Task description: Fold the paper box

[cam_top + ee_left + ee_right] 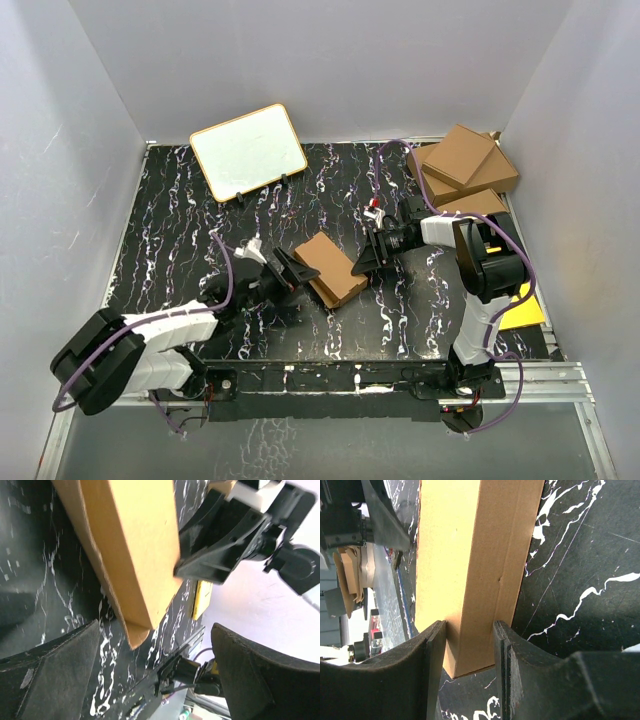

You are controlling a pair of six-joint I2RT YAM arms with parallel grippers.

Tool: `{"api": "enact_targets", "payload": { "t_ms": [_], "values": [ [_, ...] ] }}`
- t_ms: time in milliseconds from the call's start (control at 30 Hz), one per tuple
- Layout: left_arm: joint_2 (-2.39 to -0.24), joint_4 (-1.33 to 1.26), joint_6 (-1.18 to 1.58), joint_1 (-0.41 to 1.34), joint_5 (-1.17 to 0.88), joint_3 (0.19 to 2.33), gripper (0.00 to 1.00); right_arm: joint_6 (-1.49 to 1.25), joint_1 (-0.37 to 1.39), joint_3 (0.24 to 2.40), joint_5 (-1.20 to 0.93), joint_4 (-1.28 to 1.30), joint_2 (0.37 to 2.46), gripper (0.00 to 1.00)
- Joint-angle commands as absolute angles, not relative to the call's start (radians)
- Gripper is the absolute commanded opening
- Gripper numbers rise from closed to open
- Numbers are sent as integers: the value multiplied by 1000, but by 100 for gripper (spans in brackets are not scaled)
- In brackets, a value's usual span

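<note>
The paper box (pixel 330 268) is a small brown carton lying at the middle of the black marbled table. My right gripper (pixel 368 262) is shut on its right end. In the right wrist view both pads press the broad faces of the paper box (pixel 480 555), with the right gripper (pixel 470 647) at the box's near corner. My left gripper (pixel 285 272) stands open just left of the box, not touching it. In the left wrist view the left gripper (pixel 155 650) has wide-apart fingers (pixel 55 670) with only table between them. The paper box (pixel 125 545) lies ahead with a small flap sticking out.
A white board with a wooden frame (pixel 248 150) stands at the back left. Larger brown cartons (pixel 462 165) are stacked at the back right. A yellow sheet (pixel 522 310) lies beside the right arm's base. Grey walls close in the table on three sides.
</note>
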State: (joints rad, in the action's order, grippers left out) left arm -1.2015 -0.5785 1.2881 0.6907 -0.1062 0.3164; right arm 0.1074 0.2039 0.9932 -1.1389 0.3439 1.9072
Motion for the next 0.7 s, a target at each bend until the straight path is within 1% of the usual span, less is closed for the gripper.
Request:
{"api": "enact_targets", "payload": {
  "t_ms": [0,133,400,533,600,667],
  "values": [
    [-1196,-465,1439,817,42,350,89,156,218,1010,-1059,344,1933,44],
    [-1265,-482,1538,918,130,374,82,156,218,1008,-1059,344,1933,44],
    [-1445,-535,1597,984,151,461,77,156,218,1009,-1060,343,1928,44],
    [-1490,-550,1610,991,150,484,66,156,218,1009,-1063,344,1930,44],
    [-1505,-551,1619,993,150,489,65,156,218,1010,-1062,344,1930,44],
    [-1511,-548,1624,993,149,495,61,156,217,1009,-1062,343,1930,44]
  ]
}}
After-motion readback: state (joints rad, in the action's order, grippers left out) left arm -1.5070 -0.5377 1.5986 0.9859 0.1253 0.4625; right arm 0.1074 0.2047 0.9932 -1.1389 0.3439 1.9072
